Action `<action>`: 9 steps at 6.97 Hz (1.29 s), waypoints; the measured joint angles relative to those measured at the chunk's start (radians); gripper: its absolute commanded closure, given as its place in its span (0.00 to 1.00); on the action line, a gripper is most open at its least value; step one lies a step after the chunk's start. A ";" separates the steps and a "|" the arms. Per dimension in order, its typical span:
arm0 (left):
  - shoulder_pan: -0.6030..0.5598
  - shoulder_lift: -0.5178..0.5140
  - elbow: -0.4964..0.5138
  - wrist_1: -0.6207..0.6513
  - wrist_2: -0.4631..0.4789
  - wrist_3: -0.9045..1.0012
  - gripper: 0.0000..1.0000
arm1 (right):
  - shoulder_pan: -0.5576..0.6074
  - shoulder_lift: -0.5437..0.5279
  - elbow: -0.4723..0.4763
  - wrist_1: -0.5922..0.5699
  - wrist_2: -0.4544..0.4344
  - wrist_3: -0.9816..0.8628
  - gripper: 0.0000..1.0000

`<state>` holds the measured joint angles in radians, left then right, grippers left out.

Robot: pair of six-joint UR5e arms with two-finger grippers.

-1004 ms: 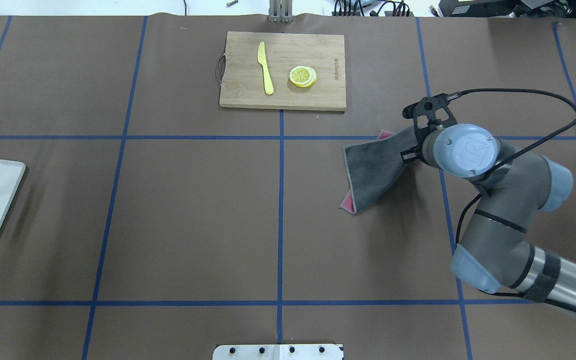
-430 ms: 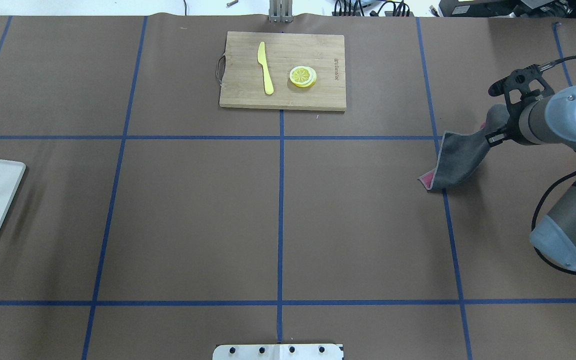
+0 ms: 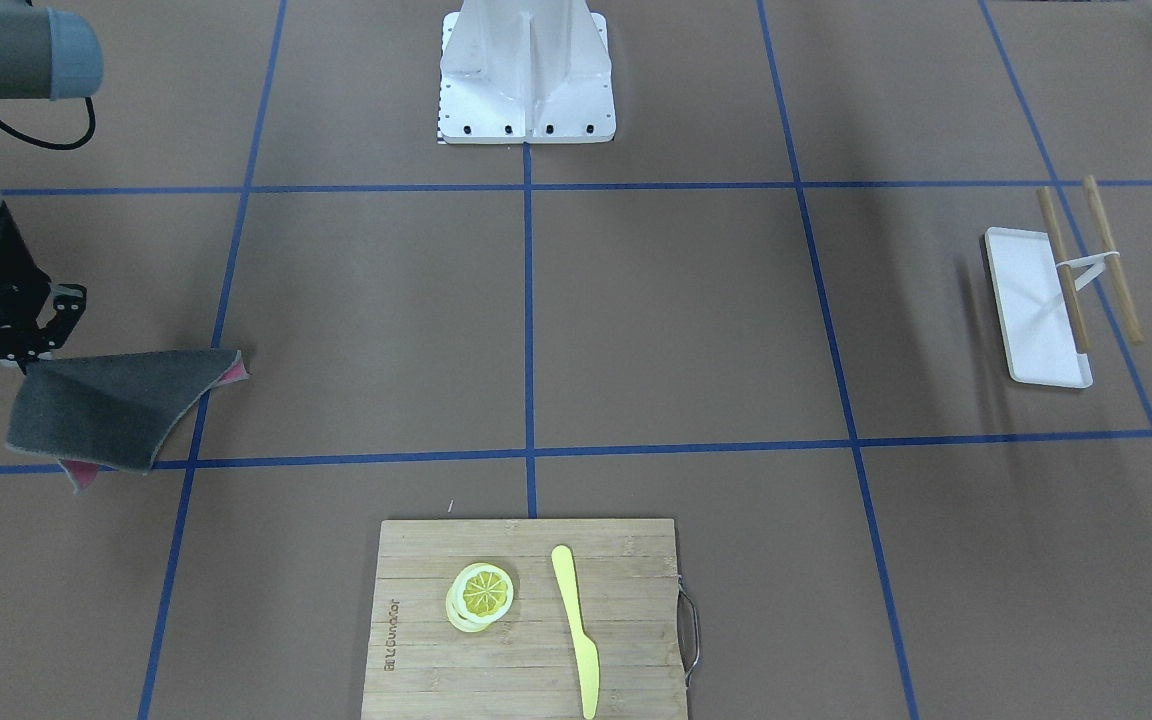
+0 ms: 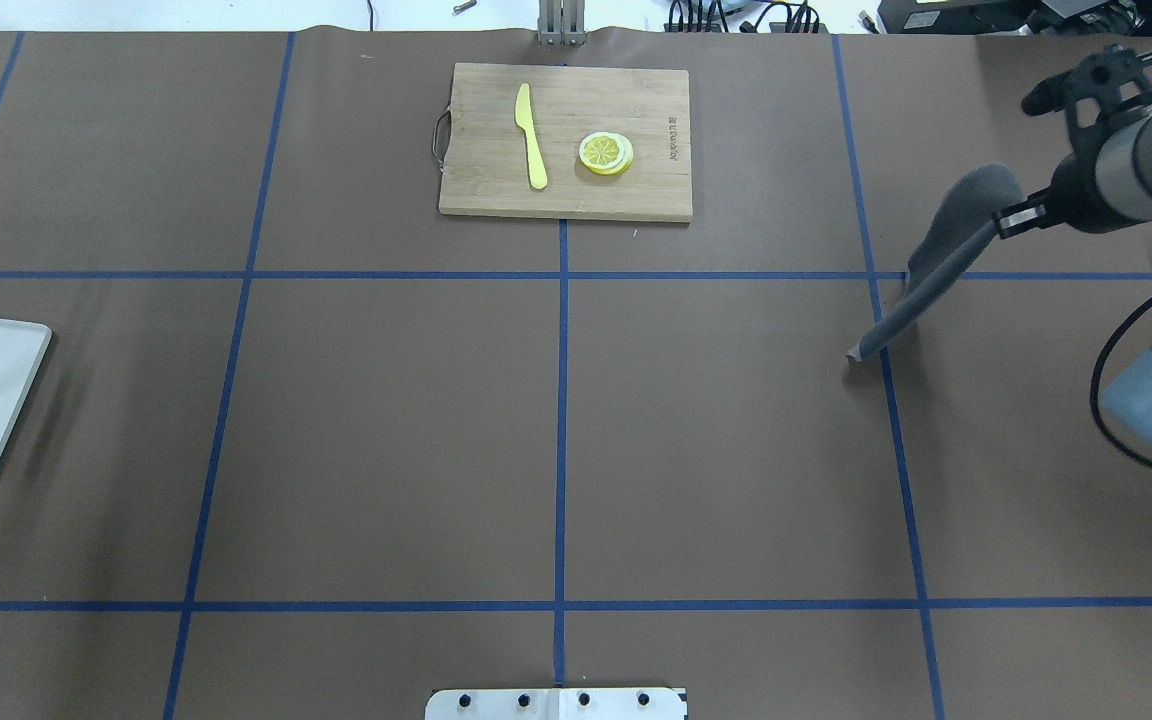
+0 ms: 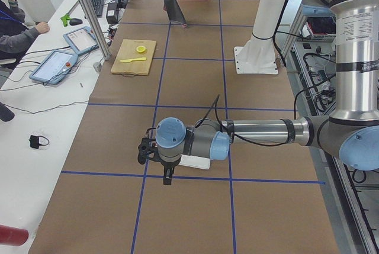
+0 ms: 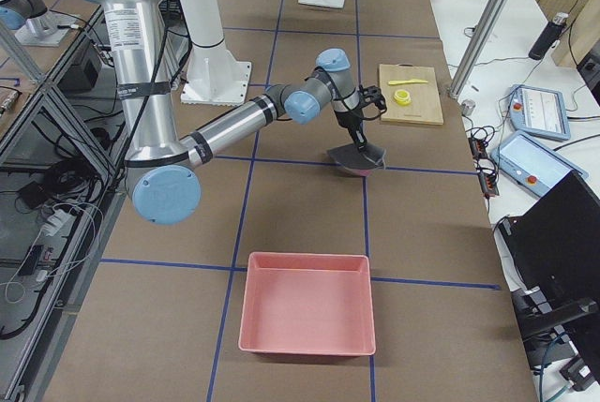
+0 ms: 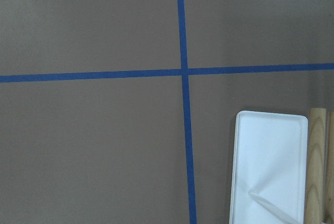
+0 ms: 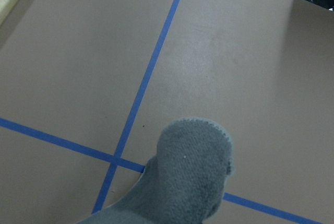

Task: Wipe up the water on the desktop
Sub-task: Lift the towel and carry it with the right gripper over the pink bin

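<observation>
The desktop (image 4: 386,420) is a matte brown surface with blue tape lines; I see no water on it. My right gripper (image 4: 1004,220) is shut on a grey cloth (image 4: 956,220) with a pink underside. The cloth hangs from it at the right side of the desktop, its lower corner at or just above the surface by a tape line. The cloth also shows in the front-facing view (image 3: 111,405), the right side view (image 6: 358,155) and the right wrist view (image 8: 188,177). My left gripper (image 5: 168,174) hovers by the white tray (image 7: 269,166); I cannot tell whether it is open or shut.
A bamboo cutting board (image 4: 496,190) with a yellow knife (image 4: 532,135) and a lemon slice (image 4: 606,153) lies at the far middle. Two joined wooden bars run along a long side of the white tray (image 3: 1031,310). A pink bin (image 6: 305,313) stands at the right end. The robot base (image 3: 526,70) is at the near edge.
My right arm has swung to the right and away from the robot, dragging and lifting the grey cloth from near the middle right to the right side. The cloth now hangs folded.
</observation>
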<state>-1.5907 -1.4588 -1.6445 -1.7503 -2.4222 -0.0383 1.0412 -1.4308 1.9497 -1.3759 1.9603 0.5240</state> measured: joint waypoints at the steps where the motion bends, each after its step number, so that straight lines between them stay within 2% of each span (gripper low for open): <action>1: 0.000 0.000 0.000 0.000 0.000 0.000 0.01 | 0.122 -0.001 0.006 -0.004 0.179 0.000 1.00; 2: 0.000 0.000 0.000 0.000 0.000 0.000 0.02 | 0.241 -0.018 0.007 -0.013 0.331 -0.001 1.00; 3: 0.000 0.000 0.000 0.000 0.000 0.000 0.01 | 0.325 -0.041 0.009 -0.039 0.406 -0.007 1.00; 4: -0.001 0.001 0.000 0.000 0.000 0.001 0.01 | 0.392 -0.072 0.012 -0.084 0.432 -0.045 1.00; 6: -0.001 0.001 0.000 -0.001 0.000 0.001 0.01 | 0.500 -0.140 0.007 -0.188 0.429 -0.265 1.00; 9: -0.002 0.002 0.003 -0.002 0.000 0.005 0.01 | 0.643 -0.147 -0.006 -0.469 0.280 -0.668 1.00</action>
<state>-1.5922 -1.4565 -1.6415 -1.7522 -2.4221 -0.0334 1.6840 -1.5782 1.9433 -1.8454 2.2400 -0.1436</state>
